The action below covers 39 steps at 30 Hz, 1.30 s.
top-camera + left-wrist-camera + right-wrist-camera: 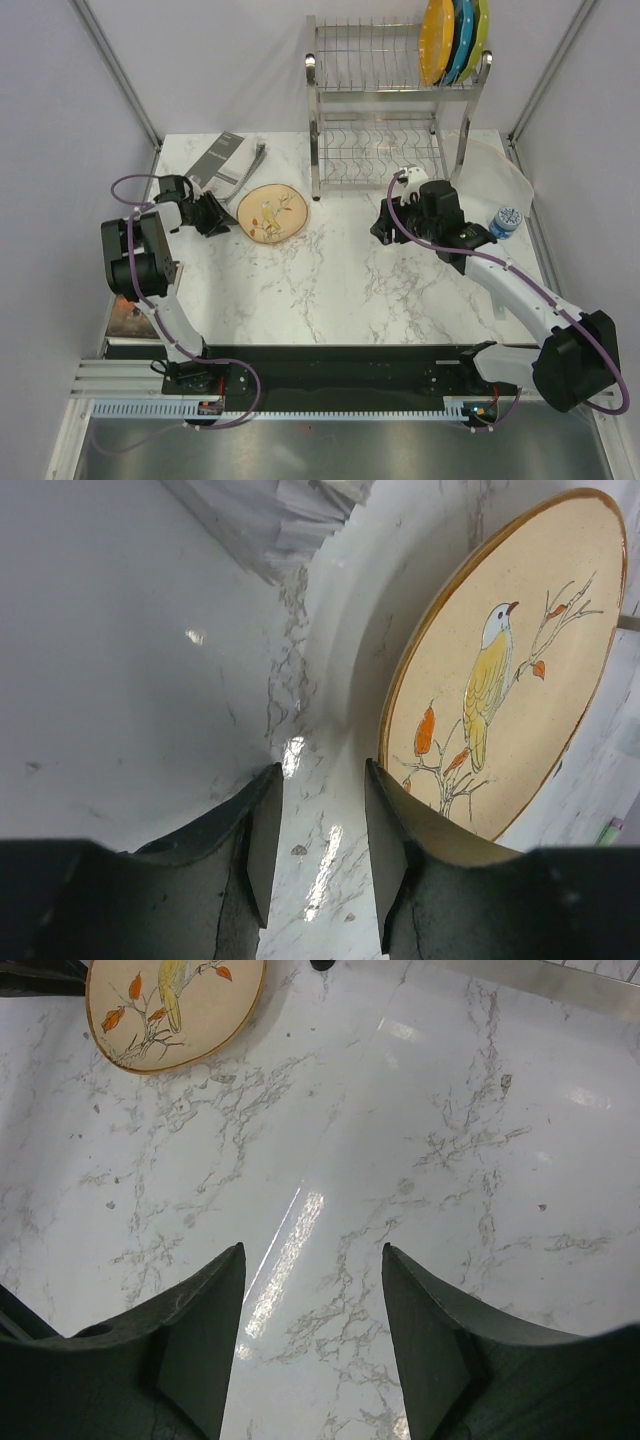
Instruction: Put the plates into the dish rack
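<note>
Top: I see the shiny steel-wire dish rack [385,100] at the far edge. The scalloped orange plate [437,40], teal plate [461,42] and lime plate [481,30] stand upright at the right end of its upper tier. The round tan plate [272,212] lies flat on the glossy marble table [330,290]. The left arm is folded low, with the left gripper [218,215] just beside the plate's rim. The right arm is stretched out, with the right gripper [383,230] near the rack.

Left wrist: matte black fingers [262,840] parted, gripping nothing, bird-print plate alongside.

Right wrist: jaws released over marble.

Three plates [455,40] upright in dish rack [375,70], tan plate [272,213] flat on table [330,290], left gripper [225,220] beside it
</note>
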{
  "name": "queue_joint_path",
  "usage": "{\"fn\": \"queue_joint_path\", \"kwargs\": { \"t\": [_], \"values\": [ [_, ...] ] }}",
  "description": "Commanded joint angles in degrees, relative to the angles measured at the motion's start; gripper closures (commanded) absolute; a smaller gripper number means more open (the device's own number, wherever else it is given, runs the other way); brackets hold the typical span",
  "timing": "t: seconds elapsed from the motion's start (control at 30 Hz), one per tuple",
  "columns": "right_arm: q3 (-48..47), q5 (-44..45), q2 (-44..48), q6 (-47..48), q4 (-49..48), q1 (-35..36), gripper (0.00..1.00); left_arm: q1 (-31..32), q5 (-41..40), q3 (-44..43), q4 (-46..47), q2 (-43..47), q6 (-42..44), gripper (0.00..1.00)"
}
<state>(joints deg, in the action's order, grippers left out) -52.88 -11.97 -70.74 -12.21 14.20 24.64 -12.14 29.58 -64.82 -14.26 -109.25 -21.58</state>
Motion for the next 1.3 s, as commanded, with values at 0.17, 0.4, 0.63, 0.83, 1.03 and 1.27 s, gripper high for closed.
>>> {"fn": "queue_joint_path", "kwargs": {
  "t": [0.17, 0.4, 0.63, 0.83, 1.03, 1.27],
  "values": [
    [-0.82, 1.07, -1.07, 2.19, -0.75, -0.03, 0.35, -0.69, -1.45, -0.41, -1.47, 3.76, -2.76, 0.56],
    [-1.34, 0.89, -2.30, 2.54, -1.10, -0.30, 0.35, -2.36, 2.05, 1.36, -1.82, 5.90, -5.13, 0.54],
    [-3.19, 0.80, -4.49, 3.24, -1.45, -0.30, 0.35, -1.92, 6.10, -1.36, 1.78, -0.96, -7.86, 0.52],
    [-1.70, 1.24, -3.88, 3.59, -1.36, -0.30, 0.35, -1.49, 6.36, -5.05, 4.33, -5.44, -7.95, 0.51],
    [0.23, 1.33, -2.83, 3.51, -1.28, -0.47, 0.34, 0.01, 6.01, -4.80, 4.68, -5.27, -8.39, 0.52],
    [0.41, 1.60, -3.70, 3.51, -1.98, -0.65, 0.34, 1.24, 7.16, -4.26, 5.83, -5.35, -9.88, 0.53]
  ]
}}
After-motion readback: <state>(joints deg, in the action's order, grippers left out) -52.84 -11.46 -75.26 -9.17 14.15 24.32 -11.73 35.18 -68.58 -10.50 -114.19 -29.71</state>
